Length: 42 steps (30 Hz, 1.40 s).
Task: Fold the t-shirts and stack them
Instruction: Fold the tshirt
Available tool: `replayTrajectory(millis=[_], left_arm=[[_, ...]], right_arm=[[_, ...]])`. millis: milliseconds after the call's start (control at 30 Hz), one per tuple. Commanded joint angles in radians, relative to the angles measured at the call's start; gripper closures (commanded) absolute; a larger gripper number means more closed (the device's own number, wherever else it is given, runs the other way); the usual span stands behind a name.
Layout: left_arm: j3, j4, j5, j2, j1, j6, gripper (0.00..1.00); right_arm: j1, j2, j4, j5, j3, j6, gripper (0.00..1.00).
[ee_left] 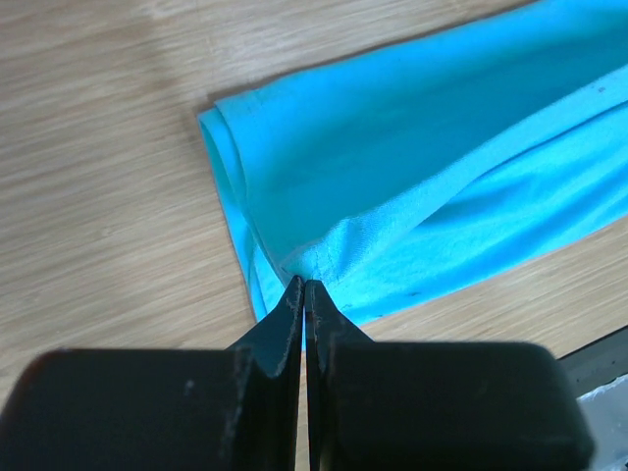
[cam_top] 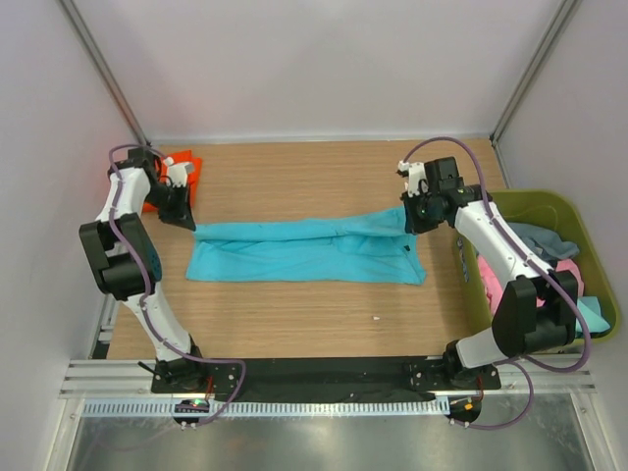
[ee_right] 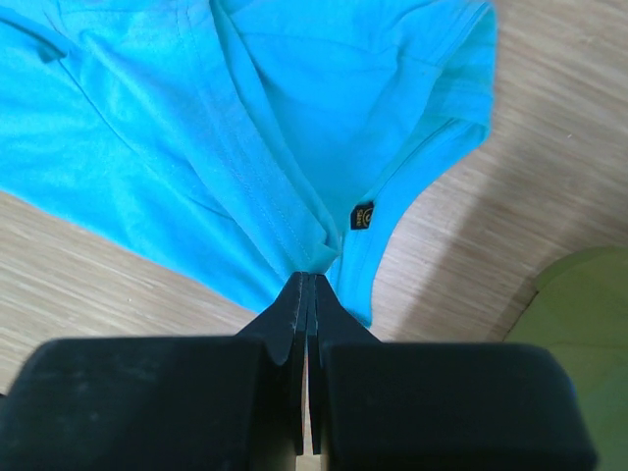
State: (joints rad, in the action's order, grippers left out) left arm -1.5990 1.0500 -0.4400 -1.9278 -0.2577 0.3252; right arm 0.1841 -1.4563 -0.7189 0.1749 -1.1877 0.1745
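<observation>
While the top camera lays out the whole table (cam_top: 294, 324), only my wrist cameras show the grip itself. My left pincer (ee_left: 304, 290) is clenched on the hem at one corner of the turquoise t-shirt (cam_top: 309, 251). My right pincer (ee_right: 307, 285) is clenched on a bunched fold at its other end, just beside a small dark label (ee_right: 362, 215) that is a mere speck from above. Seen from the top, that shirt lies folded into a long band across the middle of the wood, running from 9 o'clock to 3 o'clock between my two wrists. Bare wood lies open on its 6 o'clock and 12 o'clock sides. At 10 o'clock the orange t-shirt (cam_top: 183, 169) sits in the corner, partly hidden behind my left arm. At 3 o'clock the olive-green bin (cam_top: 549, 208) stands at the table's edge, close to my right arm. I count two pincers, two shirts on the table and one bin. Bundled in the bin are three more cloths: grey-blue cloth (cam_top: 538, 238), pink cloth (cam_top: 567, 278) and teal cloth (cam_top: 594, 312).
</observation>
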Motion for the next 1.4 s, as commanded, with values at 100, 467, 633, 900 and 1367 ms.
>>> replayTrajectory(millis=[100,467,633,900,1367], left_arm=[[-0.010,-0.025,0.024,-0.002,-0.028,-0.015,1.00],[0.007,0.007,0.064,-0.050,-0.032,0.024,1.00],[0.047,-0.004,0.066,-0.054,-0.037,0.020,1.00],[0.053,-0.008,0.069,-0.074,-0.035,0.002,0.81],[-0.153,0.070,-0.055,-0.077,-0.005,-0.086,0.56]], right_arm=[[0.008,0.008,0.035,0.037,0.028,-0.035,0.99],[0.012,0.023,0.044,0.034,0.112,-0.030,0.99],[0.011,0.053,0.047,0.043,0.181,-0.046,0.99],[0.011,0.076,0.050,0.038,0.220,-0.050,0.72],[0.011,-0.033,0.044,0.106,0.027,-0.064,0.45]])
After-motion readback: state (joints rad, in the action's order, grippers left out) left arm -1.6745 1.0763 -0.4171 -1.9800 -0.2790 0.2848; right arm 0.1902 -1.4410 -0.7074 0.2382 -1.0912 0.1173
